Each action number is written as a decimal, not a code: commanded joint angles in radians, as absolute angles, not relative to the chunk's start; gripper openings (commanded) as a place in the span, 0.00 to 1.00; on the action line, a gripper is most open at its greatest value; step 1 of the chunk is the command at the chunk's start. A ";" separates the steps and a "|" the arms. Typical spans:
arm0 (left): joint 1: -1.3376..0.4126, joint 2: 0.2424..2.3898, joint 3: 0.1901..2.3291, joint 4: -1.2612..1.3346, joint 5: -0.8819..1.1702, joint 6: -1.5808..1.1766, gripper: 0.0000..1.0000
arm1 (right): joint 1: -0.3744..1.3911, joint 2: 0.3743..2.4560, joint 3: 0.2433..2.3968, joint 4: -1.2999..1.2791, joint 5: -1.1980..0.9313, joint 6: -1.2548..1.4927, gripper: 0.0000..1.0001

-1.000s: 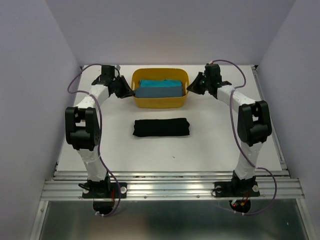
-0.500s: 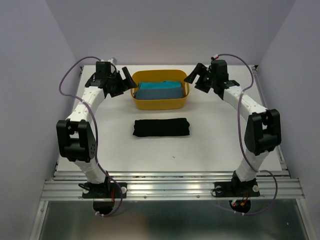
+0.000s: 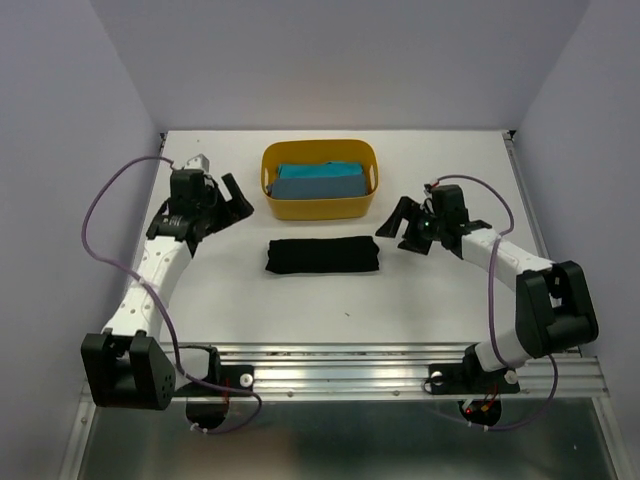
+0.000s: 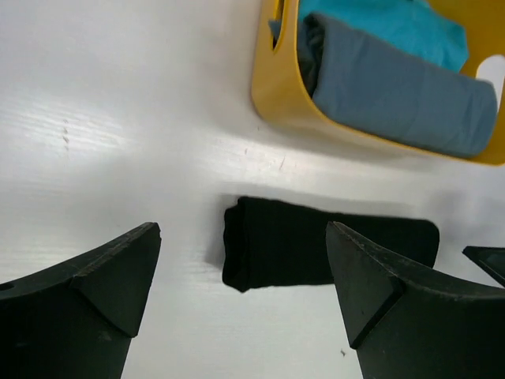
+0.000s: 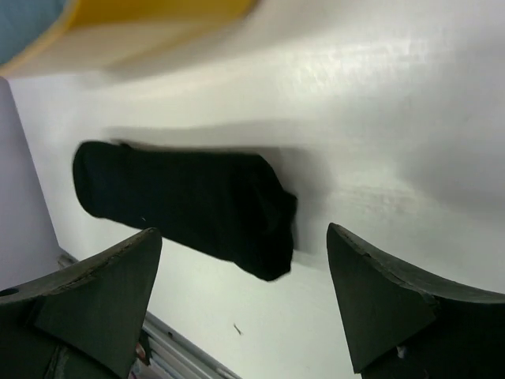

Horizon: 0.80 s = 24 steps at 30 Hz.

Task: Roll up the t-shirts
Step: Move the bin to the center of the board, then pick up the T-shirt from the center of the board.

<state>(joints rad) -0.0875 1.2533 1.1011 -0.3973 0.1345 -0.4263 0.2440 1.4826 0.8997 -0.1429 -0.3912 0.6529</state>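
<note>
Top external: white table [image 3: 320, 305] bearing black t-shirt [image 3: 322, 255]; lilac walls [image 3: 340, 60].

**Readable text: none**

No lettering, label, brand or number is legible in any view. The tub [image 3: 320, 208] and black shirt [image 3: 322, 255] show plain surfaces. Anything finer is too small to make out.
</note>
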 commanded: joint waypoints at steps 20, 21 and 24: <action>-0.091 1.253 0.491 0.115 0.511 -0.792 0.95 | 0.281 1.440 0.707 0.020 -0.505 0.724 0.91; -0.091 1.268 0.483 0.129 0.503 -0.793 0.95 | 0.290 1.442 0.697 0.034 -0.508 0.733 0.91; -0.091 1.296 0.483 0.155 0.502 -0.792 0.92 | 0.290 1.454 0.677 0.058 -0.518 0.750 0.91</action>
<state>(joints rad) -0.0898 1.2800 0.4927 0.0441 0.4740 -0.7650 0.2779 1.4361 0.7013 -0.0254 -0.4908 0.7246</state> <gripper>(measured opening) 0.940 0.905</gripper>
